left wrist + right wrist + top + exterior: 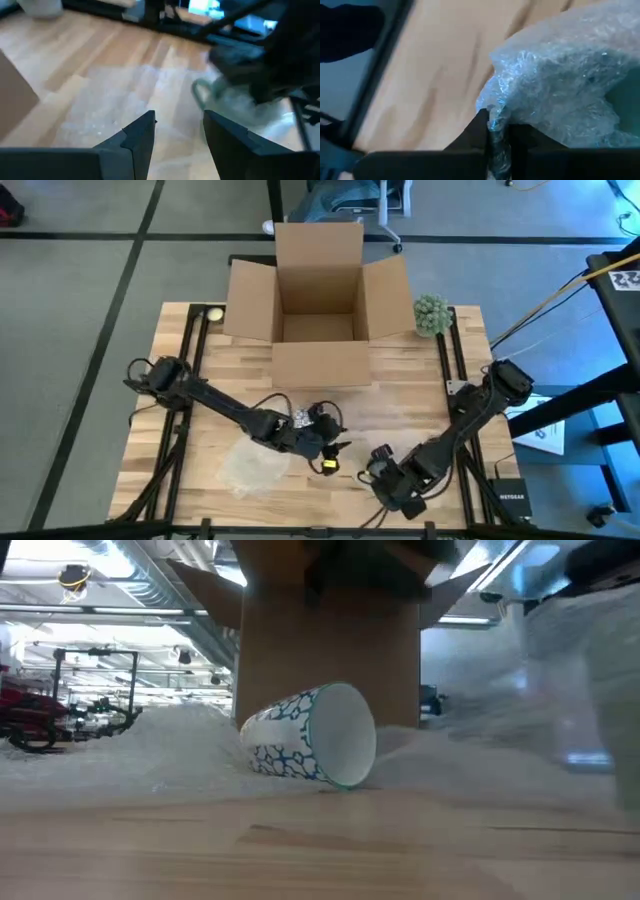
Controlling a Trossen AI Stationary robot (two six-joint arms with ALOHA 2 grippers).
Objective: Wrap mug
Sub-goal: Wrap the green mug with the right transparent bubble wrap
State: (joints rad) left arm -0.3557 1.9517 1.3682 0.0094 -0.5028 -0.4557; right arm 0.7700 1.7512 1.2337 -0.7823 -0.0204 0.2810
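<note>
A white mug with a blue pattern (310,735) lies on its side on a sheet of clear bubble wrap (140,755), its open mouth toward the right and the table's near edge. In the high view the mug (301,418) is at the table's middle. My left gripper (335,448) is just to the right of the mug and nearer the near edge. Its fingers stand open above the bubble wrap (120,100) with nothing between them (180,127). My right gripper (384,458), near the front right, is shut on the bubble wrap (560,80). My right gripper pinches a bunched edge of the bubble wrap (493,116) between its two fingertips. From there the wrap rises in a crumpled fold, lifted off the wood. How many layers lie between the fingers cannot be told.
An open cardboard box (318,300) stands at the table's far middle, its flaps spread wide. A green ball-shaped plant (432,314) is to the right of the box. A crumpled clear patch of wrap (250,467) lies at the front left.
</note>
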